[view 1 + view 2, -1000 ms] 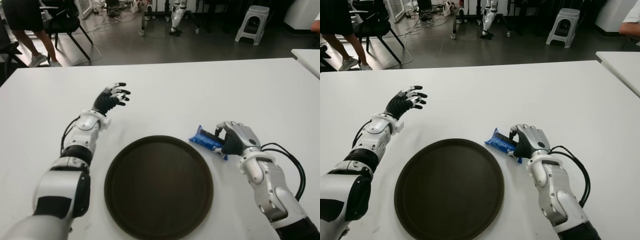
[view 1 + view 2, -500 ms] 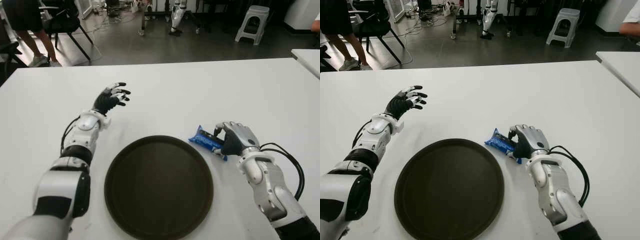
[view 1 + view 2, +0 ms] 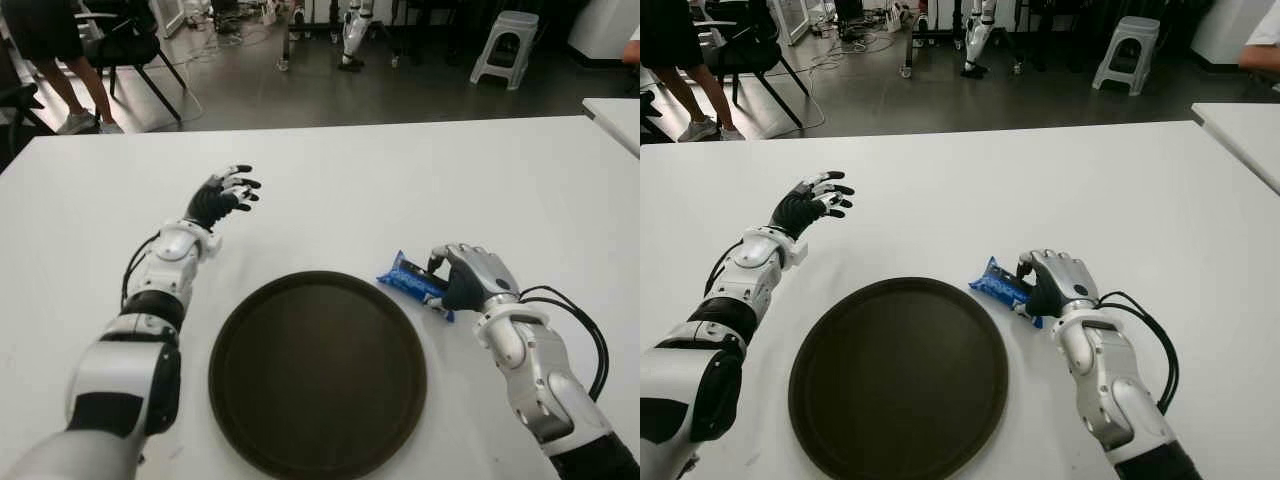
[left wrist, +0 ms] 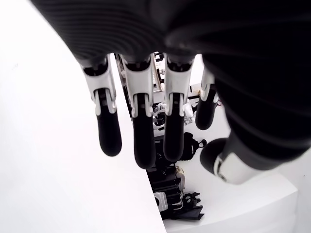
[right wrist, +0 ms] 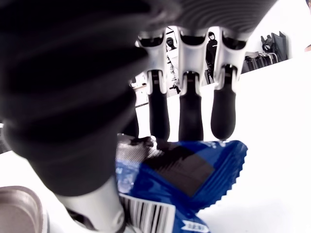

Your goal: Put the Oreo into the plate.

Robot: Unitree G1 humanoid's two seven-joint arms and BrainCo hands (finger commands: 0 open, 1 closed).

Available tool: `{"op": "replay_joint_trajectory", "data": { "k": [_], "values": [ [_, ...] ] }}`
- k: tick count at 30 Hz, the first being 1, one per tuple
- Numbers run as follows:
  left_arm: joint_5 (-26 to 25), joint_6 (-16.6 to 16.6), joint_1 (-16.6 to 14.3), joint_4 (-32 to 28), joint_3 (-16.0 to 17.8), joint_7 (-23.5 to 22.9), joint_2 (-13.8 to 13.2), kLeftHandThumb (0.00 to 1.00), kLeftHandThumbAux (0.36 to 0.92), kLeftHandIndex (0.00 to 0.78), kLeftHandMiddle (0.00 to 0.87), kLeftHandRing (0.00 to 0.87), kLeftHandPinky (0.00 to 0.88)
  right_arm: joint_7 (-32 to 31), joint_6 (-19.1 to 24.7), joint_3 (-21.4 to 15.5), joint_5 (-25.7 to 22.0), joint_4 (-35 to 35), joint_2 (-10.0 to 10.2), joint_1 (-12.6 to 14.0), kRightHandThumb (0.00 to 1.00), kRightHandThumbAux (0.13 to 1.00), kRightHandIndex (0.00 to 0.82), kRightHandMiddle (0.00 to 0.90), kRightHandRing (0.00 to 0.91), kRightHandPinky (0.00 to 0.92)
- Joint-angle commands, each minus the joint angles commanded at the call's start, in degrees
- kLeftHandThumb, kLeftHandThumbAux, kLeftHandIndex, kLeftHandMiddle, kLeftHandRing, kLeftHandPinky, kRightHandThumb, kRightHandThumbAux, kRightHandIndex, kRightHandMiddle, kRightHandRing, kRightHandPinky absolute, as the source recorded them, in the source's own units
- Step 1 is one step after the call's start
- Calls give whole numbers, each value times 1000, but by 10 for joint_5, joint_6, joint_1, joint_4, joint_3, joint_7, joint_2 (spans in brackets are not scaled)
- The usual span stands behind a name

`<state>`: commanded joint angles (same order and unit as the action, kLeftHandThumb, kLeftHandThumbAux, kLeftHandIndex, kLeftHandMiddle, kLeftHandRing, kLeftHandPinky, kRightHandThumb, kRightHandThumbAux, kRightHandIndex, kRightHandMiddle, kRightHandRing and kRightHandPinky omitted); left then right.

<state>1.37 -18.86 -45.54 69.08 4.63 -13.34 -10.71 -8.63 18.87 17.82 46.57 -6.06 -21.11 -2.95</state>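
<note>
Lying on the white tabletop (image 3: pixel 400 180) just beyond the right edge of the dark round plate (image 3: pixel 317 372), the blue Oreo packet (image 3: pixel 412 282) has not reached the plate. The right hand (image 3: pixel 470 277) is at the packet's right end, its fingers (image 5: pixel 190 112) curled down over the wrapper and its thumb at the near side, so it is grasping the packet; the right wrist view shows the fingertips pressing on the blue foil with the barcode end showing below. The packet's free end points toward the plate rim, close to it but apart. The left hand (image 3: pixel 222 196) shows over the tabletop well to the left of the plate and farther back, fingers spread and holding nothing. A grey stool (image 3: pixel 504 45) and a black chair (image 3: pixel 125 45) stand on the floor beyond the tabletop
</note>
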Motion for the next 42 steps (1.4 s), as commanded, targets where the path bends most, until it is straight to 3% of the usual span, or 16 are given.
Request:
{"op": "replay_joint_trajectory", "data": {
  "k": [10, 25, 42],
  "values": [
    [-2, 1, 0, 1, 1, -2, 1, 100, 661, 196, 331, 348, 364, 6, -15, 4, 6, 14, -11, -3, 142, 893, 501, 647, 653, 625],
    [1, 1, 0, 0, 0, -2, 1, 89, 680, 200, 332, 342, 354, 11, -5, -5, -2, 7, -3, 0, 158, 888, 534, 697, 705, 693],
    [5, -2, -1, 3, -3, 3, 2, 102, 649, 196, 331, 343, 353, -13, 18, -13, -10, -17, 3, 5, 132, 904, 576, 726, 743, 728]
  ]
}}
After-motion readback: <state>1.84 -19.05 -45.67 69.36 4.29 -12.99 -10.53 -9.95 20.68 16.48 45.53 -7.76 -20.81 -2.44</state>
